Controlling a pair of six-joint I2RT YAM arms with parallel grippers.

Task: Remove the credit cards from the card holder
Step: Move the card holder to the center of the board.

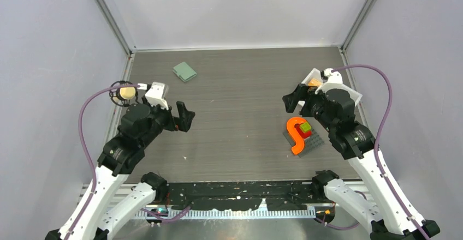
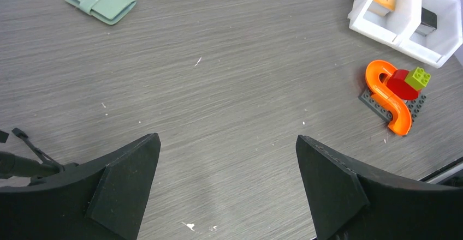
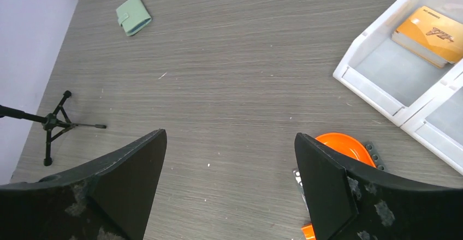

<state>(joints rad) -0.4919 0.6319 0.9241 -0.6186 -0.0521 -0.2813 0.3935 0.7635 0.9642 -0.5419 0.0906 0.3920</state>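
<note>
Table: dark wood-grain top, walled on three sides. All objects sit clear of its near edge, which keeps the near strip free for the arm bases.

Arms: both are raised over the mid table, wrists tipped down so that each camera looks across the top. The left gripper has its jaws spread wide with nothing between them. The right gripper is likewise wide and carrying nothing. We read this as a ready pose, task not begun.

White tray: two compartments, at the far right just beyond the right gripper. A thick orange-topped box lies in one compartment. We judge the tray a likely drop place for cards, hence its spot within the right arm's reach.

Grey plate: just near of the tray, bearing an orange S-track, a red piece and a small green brick. It has no part in the task.

Card holder: sage green, lying flat at the far left-centre, closed, strap tab across its cover. It is well apart from both grippers and nearer the left one. No cards show, so we judge it must be opened first, probably with one gripper pinning it while the other draws the cards.
</note>
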